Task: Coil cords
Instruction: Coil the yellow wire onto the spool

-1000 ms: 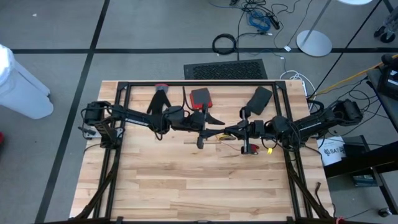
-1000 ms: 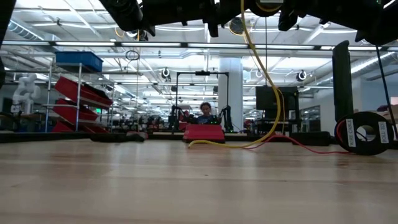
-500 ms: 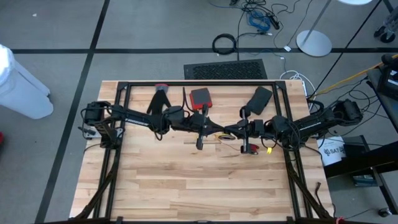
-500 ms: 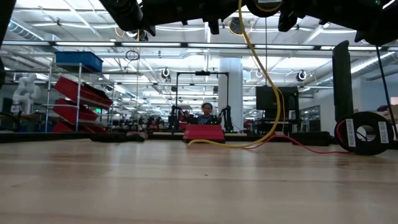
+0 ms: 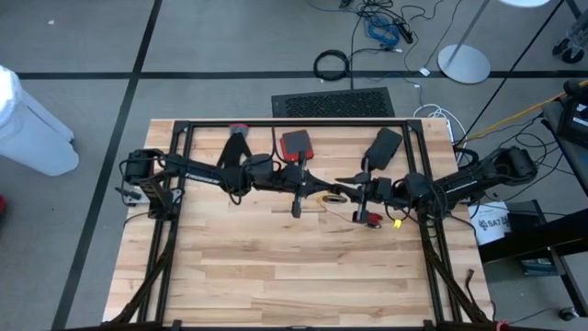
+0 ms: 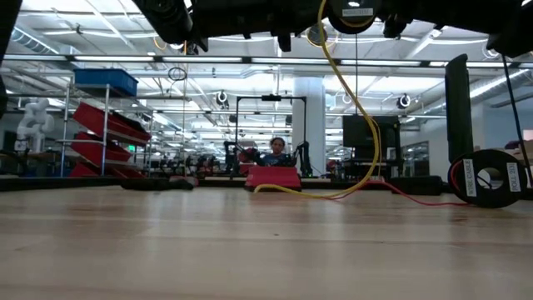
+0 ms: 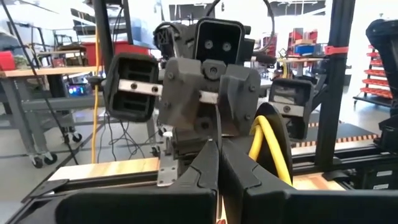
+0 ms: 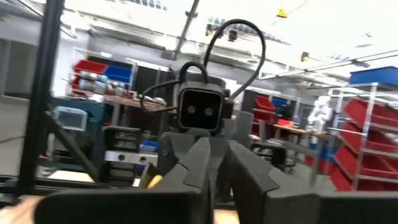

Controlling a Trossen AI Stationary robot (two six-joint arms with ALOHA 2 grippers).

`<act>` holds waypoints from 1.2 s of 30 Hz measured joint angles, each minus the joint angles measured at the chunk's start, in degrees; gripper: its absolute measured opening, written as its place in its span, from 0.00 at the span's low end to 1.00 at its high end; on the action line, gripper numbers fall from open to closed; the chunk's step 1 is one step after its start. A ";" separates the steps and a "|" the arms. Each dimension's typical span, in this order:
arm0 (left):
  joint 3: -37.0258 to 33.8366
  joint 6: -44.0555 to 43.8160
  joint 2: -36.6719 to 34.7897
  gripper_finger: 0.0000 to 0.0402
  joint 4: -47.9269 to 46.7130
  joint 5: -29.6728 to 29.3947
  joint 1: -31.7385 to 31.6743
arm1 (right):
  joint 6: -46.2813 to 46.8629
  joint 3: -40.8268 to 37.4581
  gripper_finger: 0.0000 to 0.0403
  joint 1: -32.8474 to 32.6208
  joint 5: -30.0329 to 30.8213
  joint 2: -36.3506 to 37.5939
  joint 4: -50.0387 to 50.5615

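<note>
The counter (image 5: 276, 267) is pale butcher-block wood, bare over its whole near half, with a black frame (image 5: 294, 124) around its edges. Both arms meet over the middle, held well above the wood. The left hand (image 5: 323, 192) reaches toward 3 o'clock with its fingers pinched together on the thin black rim of a spool, the yellow cord (image 6: 354, 100) looping beside them. The right hand (image 5: 346, 191) faces it, pointing toward 9 o'clock; its fingers (image 8: 205, 163) sit near each other, but I cannot tell whether they grip anything.

From up between the hands the yellow cord hangs in a long curve to the wood and trails toward the red box (image 5: 296, 144) at 12 o'clock (the low view shows it lying along the box's front). A thin red cord (image 6: 416, 198) runs across the far counter toward a black spool (image 6: 489, 177) with white labels. A flat black pad (image 5: 383, 145) lies at about 1 o'clock.

Around the counter is grey carpet with dark stripes, a black floor mat (image 5: 333, 103), a loose cable ring (image 5: 332, 65) and a white bin (image 5: 28, 119). Beyond it stretches a bright workshop with red-bin shelving (image 6: 104, 133) and a seated person (image 6: 276, 151).
</note>
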State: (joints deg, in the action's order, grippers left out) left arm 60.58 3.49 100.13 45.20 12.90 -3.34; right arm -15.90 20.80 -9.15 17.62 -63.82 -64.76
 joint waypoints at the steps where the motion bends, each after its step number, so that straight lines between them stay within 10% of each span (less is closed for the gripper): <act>1: 0.00 0.02 -0.01 0.00 -0.13 0.10 -0.14 | -0.47 0.02 0.16 -0.31 1.08 0.69 0.76; 22: -0.04 0.44 -1.74 0.00 -3.90 0.54 -1.61 | 8.48 0.08 0.32 -12.41 21.08 12.62 36.76; 36: -0.04 0.25 -1.74 0.00 -3.90 0.48 -1.57 | 29.17 -1.74 0.32 -13.00 19.57 6.84 52.73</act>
State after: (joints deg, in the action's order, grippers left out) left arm 60.53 3.74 98.39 41.30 13.39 -4.91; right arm 13.28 19.06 -22.15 37.19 -56.98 -12.03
